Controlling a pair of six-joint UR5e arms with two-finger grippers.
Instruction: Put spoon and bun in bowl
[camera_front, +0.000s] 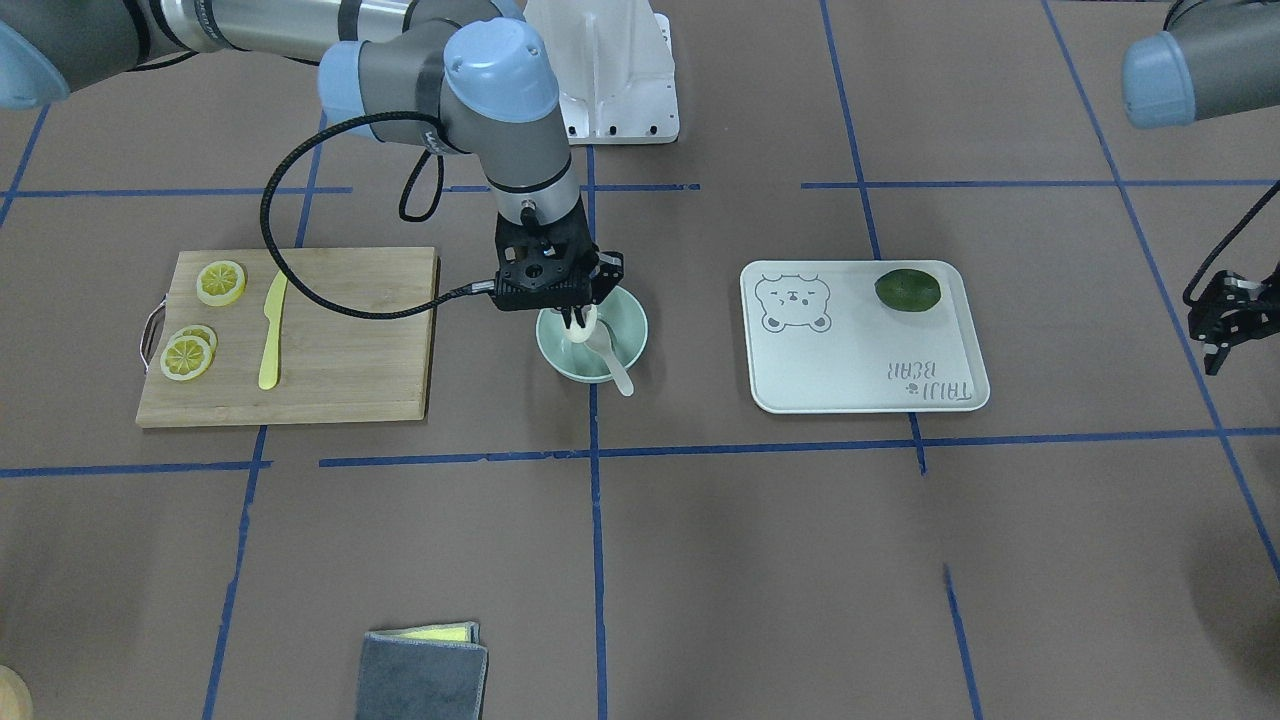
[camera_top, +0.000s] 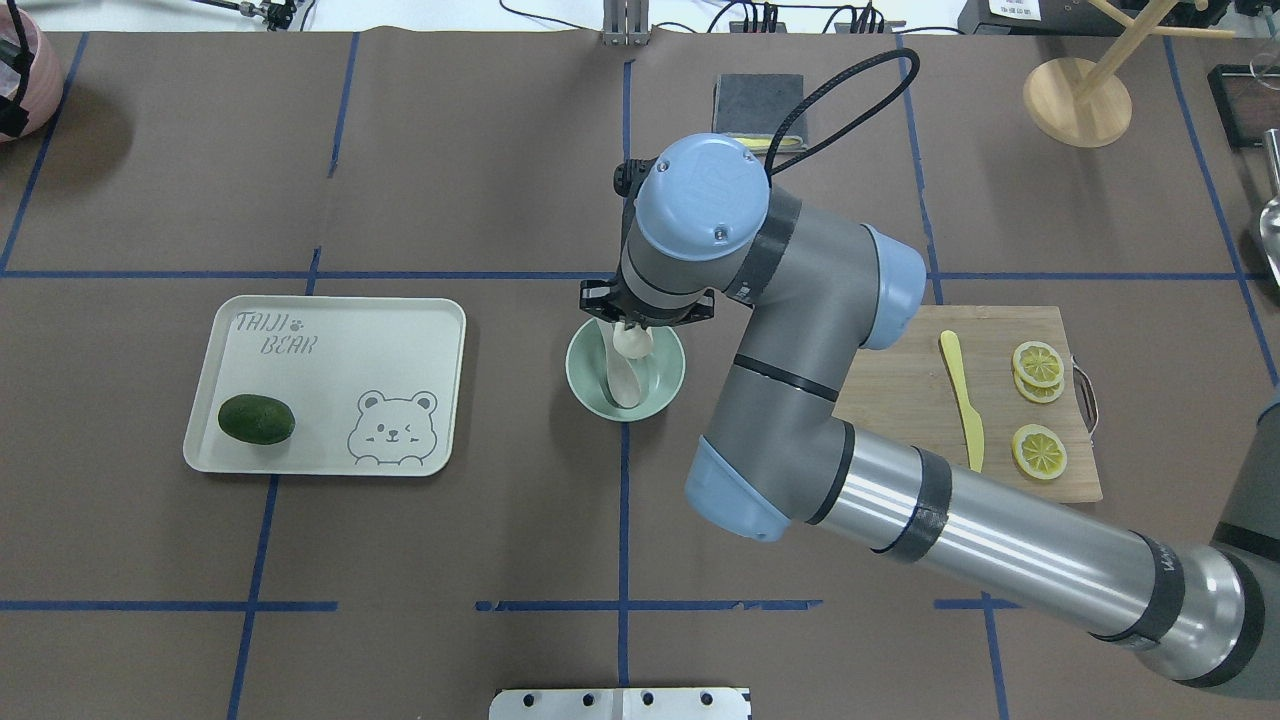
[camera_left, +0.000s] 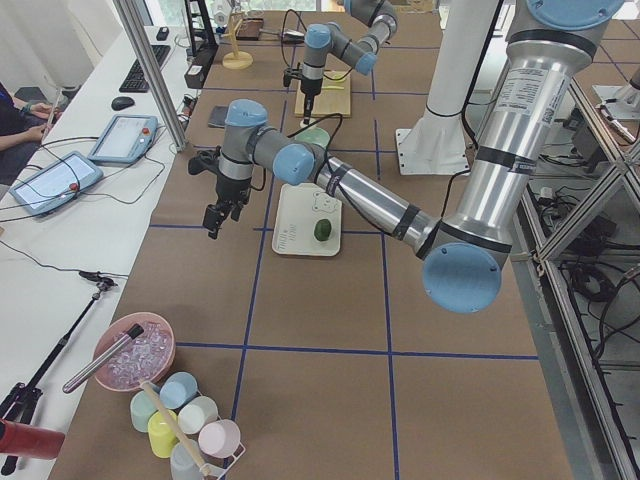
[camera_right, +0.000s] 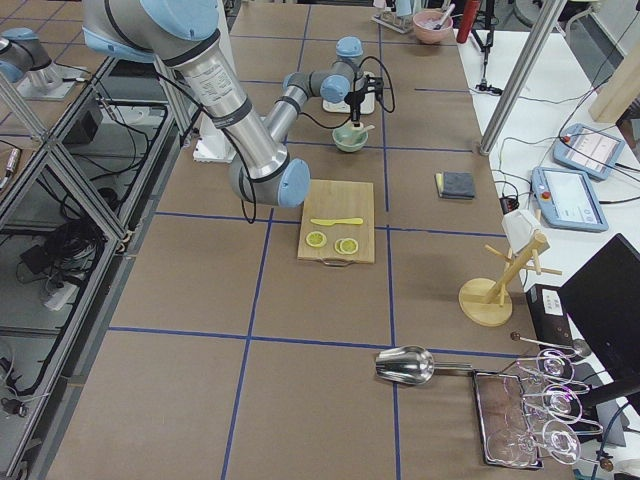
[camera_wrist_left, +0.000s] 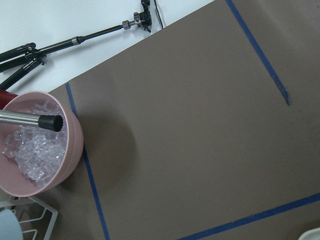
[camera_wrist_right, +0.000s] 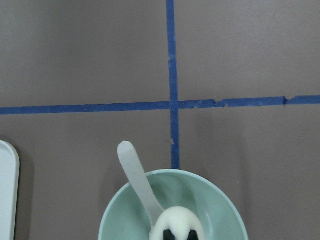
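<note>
Release of the bun (camera_front: 584, 327) is the step: my right hand (camera_front: 577, 319) pinches it just inside the bowl (camera_front: 630, 325), mid-frame, the spoon (camera_front: 612, 365) resting there too. Next, I reckon: spread the hand, lift straight out.

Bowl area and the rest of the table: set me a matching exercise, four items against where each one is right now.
Items
1. spoon
2. bun
3. knife
4. green fruit

Places
A. on the tray
B. gripped by the right end effector, over the bowl
C. on the board
D. scoop in the bowl, handle out over the rim

Pairs: 1-D, 2-B, 3-C, 4-A.
</note>
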